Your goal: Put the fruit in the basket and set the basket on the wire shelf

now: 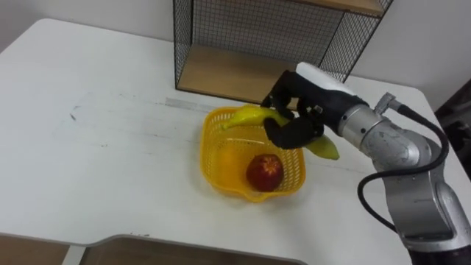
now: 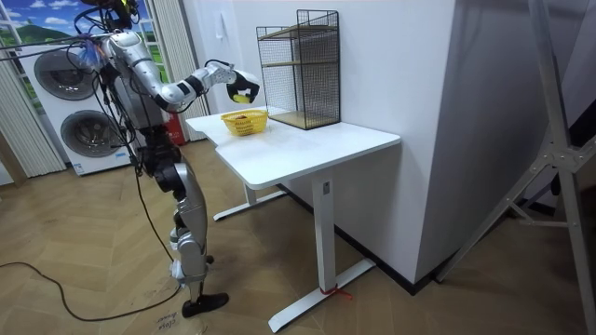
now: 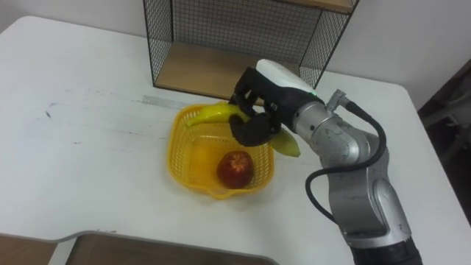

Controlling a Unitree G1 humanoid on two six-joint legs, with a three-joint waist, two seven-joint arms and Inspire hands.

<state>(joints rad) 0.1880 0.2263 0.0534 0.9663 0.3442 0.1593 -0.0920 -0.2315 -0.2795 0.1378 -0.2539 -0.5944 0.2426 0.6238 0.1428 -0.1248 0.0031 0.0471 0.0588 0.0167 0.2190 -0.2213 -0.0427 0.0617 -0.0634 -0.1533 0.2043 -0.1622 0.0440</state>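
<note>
A yellow plastic basket (image 1: 221, 165) (image 3: 188, 158) (image 2: 244, 122) sits on the white table, just in front of the black wire shelf (image 1: 243, 44) (image 3: 221, 37) (image 2: 300, 65). A red apple (image 1: 264, 171) (image 3: 235, 168) lies in the basket's right half. My right hand (image 1: 298, 110) (image 3: 257, 107) (image 2: 239, 86) hovers over the basket's far right rim, its fingers curled round a yellow banana (image 1: 250, 115) (image 3: 213, 112). The banana's tip juts left over the basket, and its other end sticks out below the hand.
The wire shelf has a wooden bottom board (image 1: 221, 73) open toward the basket. The white table (image 1: 96, 132) (image 2: 307, 144) spreads wide to the left. In the room view I stand at the table's end, with washing machines (image 2: 70, 102) behind me.
</note>
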